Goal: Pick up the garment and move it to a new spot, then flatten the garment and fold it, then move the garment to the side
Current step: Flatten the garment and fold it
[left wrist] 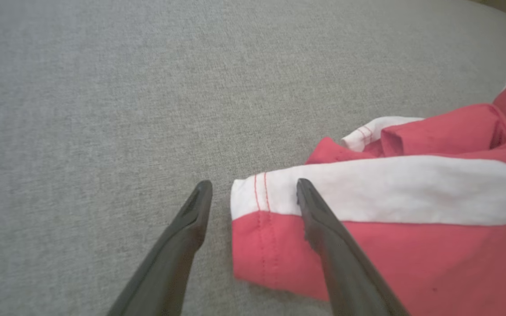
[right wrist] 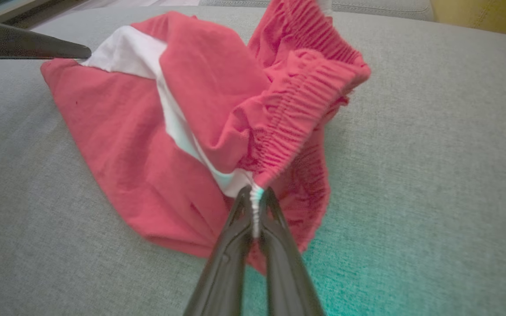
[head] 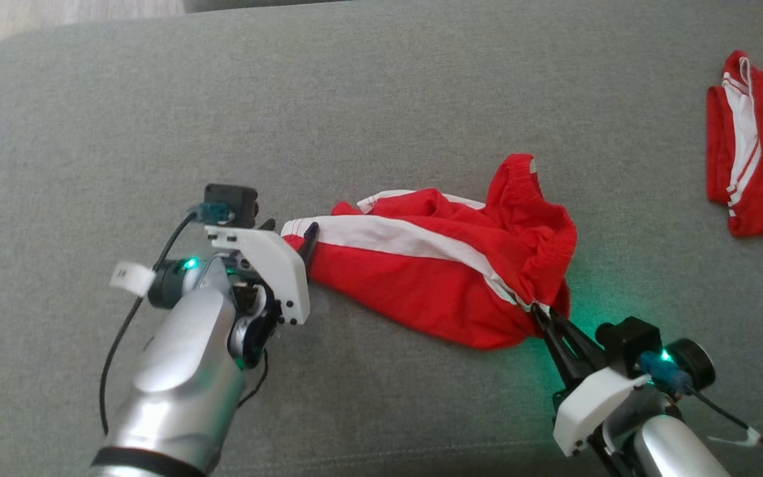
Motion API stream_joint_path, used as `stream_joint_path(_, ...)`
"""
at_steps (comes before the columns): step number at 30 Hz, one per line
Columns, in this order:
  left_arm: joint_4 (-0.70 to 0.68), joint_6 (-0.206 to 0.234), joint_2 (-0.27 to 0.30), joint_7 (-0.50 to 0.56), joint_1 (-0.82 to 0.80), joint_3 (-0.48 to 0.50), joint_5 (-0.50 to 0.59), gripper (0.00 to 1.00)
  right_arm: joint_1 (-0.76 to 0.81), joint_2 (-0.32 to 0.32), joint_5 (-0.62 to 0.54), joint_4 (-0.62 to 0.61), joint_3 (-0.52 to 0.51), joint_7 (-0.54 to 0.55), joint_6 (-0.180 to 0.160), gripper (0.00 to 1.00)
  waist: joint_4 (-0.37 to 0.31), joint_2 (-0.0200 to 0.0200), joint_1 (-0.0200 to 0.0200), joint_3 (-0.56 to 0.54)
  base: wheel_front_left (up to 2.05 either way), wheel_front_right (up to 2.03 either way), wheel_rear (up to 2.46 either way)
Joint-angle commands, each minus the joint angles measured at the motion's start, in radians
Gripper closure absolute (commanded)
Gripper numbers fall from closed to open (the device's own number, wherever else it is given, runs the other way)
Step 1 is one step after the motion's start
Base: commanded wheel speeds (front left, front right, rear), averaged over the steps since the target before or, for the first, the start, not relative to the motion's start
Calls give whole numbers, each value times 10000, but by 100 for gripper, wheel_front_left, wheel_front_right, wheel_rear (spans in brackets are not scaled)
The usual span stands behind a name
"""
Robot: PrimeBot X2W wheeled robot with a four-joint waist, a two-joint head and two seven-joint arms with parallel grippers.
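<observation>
I'm looking at a grey upholstered cushion [head: 381, 86], probably a sofa seat. A second red garment with white stripes [head: 752, 146] lies folded near its right edge. Pale wood floor [head: 57, 12] shows past the far-left corner.

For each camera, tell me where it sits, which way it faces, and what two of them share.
Head view: on the robot's head, facing forward and down at the grey fabric cushion and crumpled red shorts with a white side stripe; shows both arms, left gripper and right gripper.
Left wrist view: on the left wrist, facing the shorts' hem past its open fingers.
Right wrist view: on the right wrist, facing the waistband past its shut fingers.
Shared: the shorts; right wrist view catches a left finger.
</observation>
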Motion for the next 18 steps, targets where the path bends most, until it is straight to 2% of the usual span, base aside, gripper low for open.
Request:
stream_joint_path(1, -162, -19, 124, 82, -608, 167, -52, 0, -360, -125, 100, -189, 289, -47, 65, 100, -17, 0, -1, 27, 0, 0, 0)
stream_joint_path(9, 241, 34, 121, 367, -956, -16, -188, 0, -413, -171, 154, 46, 478, -49, 65, 100, -90, 0, -1, 137, 0, 0, 0)
stream_joint_path(10, 297, 45, 120, 388, -994, -31, -197, 4, -426, -171, 169, 67, 496, -61, 65, 100, -105, 0, -1, 151, 0, 0, 0)
stream_joint_path(13, 491, 81, 124, 472, -1123, -81, -192, 22, -473, -161, 208, 125, 539, -96, 65, 100, -152, 0, -1, 200, 0, 0, 0)
stream_joint_path(16, 669, 88, 125, 550, -1260, -119, -204, 31, -518, -139, 233, 177, 569, -136, 65, 100, -186, 0, -1, 246, 0, 0, 0)
stream_joint_path(18, 756, 100, 125, 540, -1358, -139, -202, 43, -548, -119, 240, 204, 593, -164, 65, 100, -212, 0, -1, 267, 0, 0, 0)
